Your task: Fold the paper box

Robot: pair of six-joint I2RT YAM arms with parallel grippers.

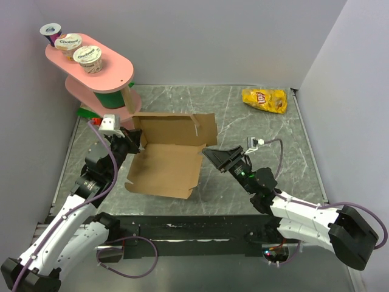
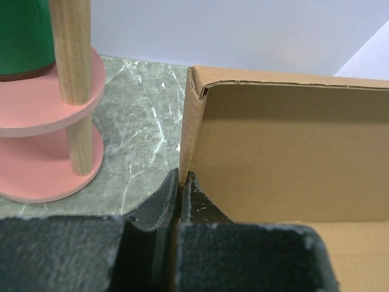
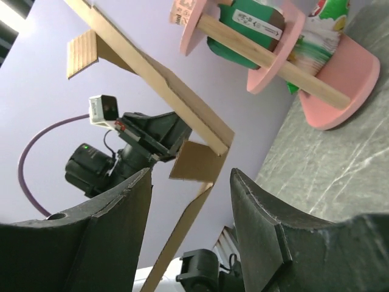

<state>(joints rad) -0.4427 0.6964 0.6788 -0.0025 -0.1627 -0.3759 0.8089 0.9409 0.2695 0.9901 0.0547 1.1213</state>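
Observation:
The paper box is brown cardboard, held partly folded above the middle of the table with its back panel raised. My left gripper is shut on the box's left side wall. In the left wrist view the wall's edge rises from between the pinched fingertips. My right gripper is open at the box's right edge. In the right wrist view the jaws stand wide apart, with a thin cardboard edge in line with the gap and touching neither finger.
A pink three-tier stand with yogurt cups stands at the back left, close to the box and left gripper; it also shows as the stand and the stand. A yellow chip bag lies at the back right. Walls enclose the table.

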